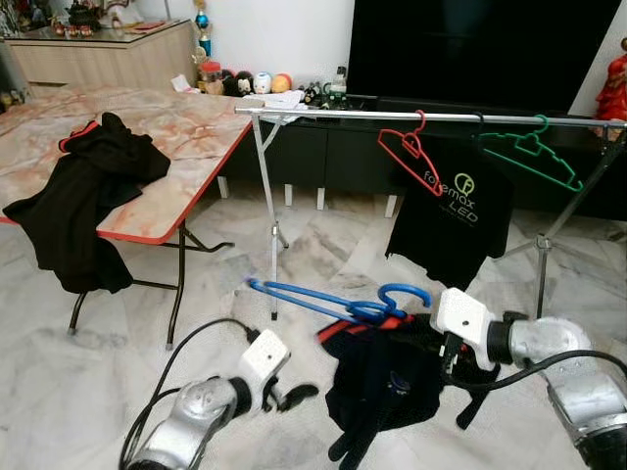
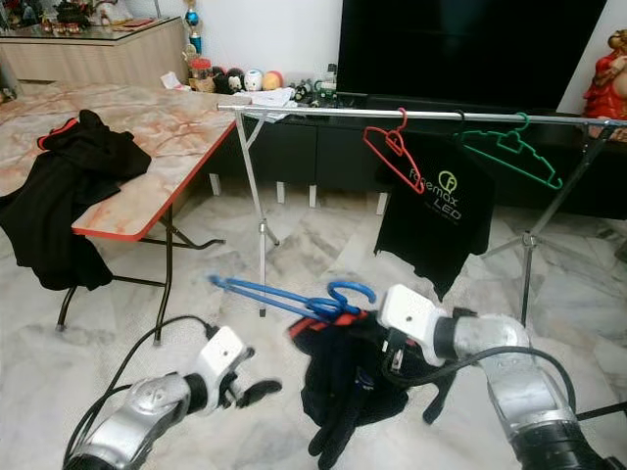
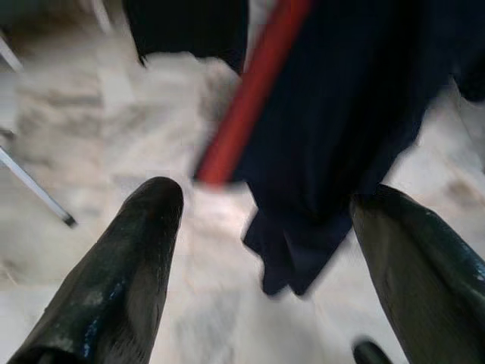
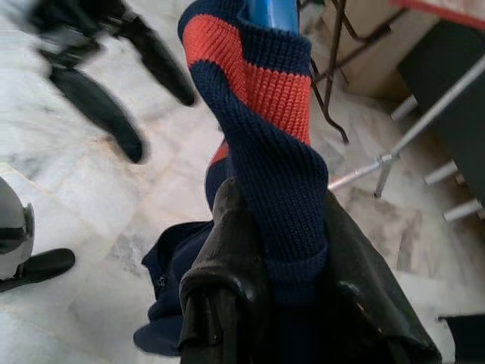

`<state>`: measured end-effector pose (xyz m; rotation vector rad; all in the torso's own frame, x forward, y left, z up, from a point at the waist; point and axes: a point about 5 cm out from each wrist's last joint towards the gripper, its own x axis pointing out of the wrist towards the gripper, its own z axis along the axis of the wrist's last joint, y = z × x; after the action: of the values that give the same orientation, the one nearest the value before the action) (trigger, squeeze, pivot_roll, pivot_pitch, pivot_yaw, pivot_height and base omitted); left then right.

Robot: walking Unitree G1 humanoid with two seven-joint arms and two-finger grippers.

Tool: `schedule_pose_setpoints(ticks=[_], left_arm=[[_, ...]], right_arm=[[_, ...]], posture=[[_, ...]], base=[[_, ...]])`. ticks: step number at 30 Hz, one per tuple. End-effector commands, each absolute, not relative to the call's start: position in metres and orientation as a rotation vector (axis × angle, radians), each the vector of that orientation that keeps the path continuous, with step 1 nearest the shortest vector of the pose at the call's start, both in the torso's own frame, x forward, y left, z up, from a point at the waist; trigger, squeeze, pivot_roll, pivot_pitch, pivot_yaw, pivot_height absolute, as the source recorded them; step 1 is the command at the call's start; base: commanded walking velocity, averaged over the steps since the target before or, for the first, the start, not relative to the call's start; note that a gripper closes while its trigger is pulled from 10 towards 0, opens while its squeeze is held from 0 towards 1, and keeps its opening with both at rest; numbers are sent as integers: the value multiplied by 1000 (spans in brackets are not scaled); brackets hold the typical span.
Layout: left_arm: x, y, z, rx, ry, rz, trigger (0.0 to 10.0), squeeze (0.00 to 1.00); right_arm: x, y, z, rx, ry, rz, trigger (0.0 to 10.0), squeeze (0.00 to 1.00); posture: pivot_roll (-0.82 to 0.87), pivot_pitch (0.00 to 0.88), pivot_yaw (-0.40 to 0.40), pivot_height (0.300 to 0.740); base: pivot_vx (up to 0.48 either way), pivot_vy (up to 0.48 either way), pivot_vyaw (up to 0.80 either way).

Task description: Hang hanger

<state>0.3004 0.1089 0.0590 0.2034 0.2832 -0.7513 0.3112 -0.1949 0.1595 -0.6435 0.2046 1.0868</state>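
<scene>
Blue hanger (image 1: 333,304) only partly in dark garment (image 1: 377,392), held low, well short of rail (image 1: 431,117). Right gripper (image 4: 265,265) clamped on garment's knit collar at hanger. Left gripper (image 3: 265,250) spread wide, empty, near garment. Lifting and hooking outstanding.

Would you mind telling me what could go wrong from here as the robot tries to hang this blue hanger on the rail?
1. The right gripper pinches the garment's knit collar, not the blue hanger itself, so the hanger could slide or tip out.
2. The rail already carries a red hanger, a black T-shirt and a green hanger; the blue one's long arm could snag them.
3. The open left gripper supports nothing.
</scene>
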Motion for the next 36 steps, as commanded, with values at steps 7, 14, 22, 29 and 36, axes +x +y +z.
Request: schedule_pose_setpoints(ticks=[7, 14, 22, 29, 36], left_arm=[[307, 107, 59, 154, 230, -712, 10000, 0], [309, 99, 58, 133, 232, -771, 10000, 0], [313, 92, 61, 113, 222, -823, 10000, 0], [312, 92, 60, 98, 229, -857, 0, 0], [307, 90, 55, 82, 261, -906, 0, 0]], right_arm=[[303, -198, 185, -651, 147, 1111, 0, 0], [300, -192, 194, -656, 122, 1135, 0, 0], [297, -189, 199, -649, 113, 1149, 0, 0], [298, -193, 197, -654, 138, 1124, 0, 0], [301, -195, 198, -657, 138, 1106, 0, 0]], posture=[[-67, 0, -16, 740], [-73, 0, -19, 740], [-77, 0, -25, 740], [-74, 0, -27, 740], [-74, 0, -28, 740]], base=[[0, 0, 0], [0, 0, 0], [0, 0, 0], [0, 0, 0], [0, 0, 0]])
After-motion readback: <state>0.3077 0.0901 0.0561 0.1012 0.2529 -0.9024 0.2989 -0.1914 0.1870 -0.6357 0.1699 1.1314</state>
